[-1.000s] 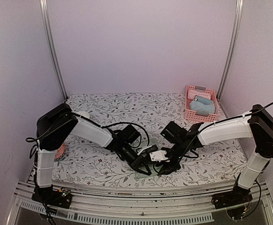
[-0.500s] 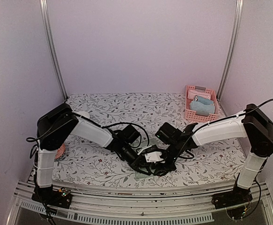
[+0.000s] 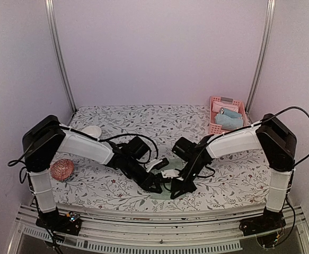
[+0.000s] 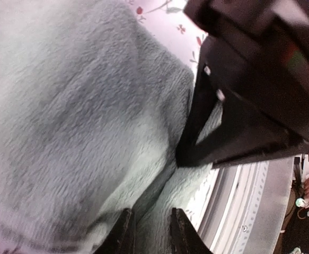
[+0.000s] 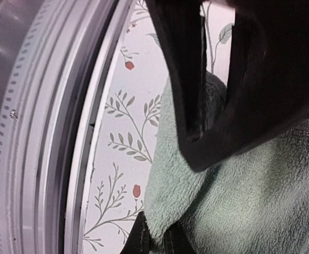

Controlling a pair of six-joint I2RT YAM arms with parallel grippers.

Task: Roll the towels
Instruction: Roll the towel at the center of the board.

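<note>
1. Pinching near corner of green towel (image 5: 239,211) w/ right gripper (image 5: 155,235), jaws closed on the fabric, close by front rail (image 5: 53,132).
2. Hovering left gripper (image 4: 151,233) low over same towel, fingers slightly parted; can't tell whether any pile is caught between.
3. Lying on table (image 3: 143,119) at near edge, betw. the two grippers (green one); resting in pink basket (image 3: 215,128) at far right, well apart (blue towel (image 3: 229,120)).
4. Judging: one soft fold raised, no tight roll yet.
5. Could lose the thin corner pinch on a pull, letting the fold flop open.
6. Could drag cloth over the near edge, being so close to the rail.
7. Could knock fingers together, working nearly touching.
</note>
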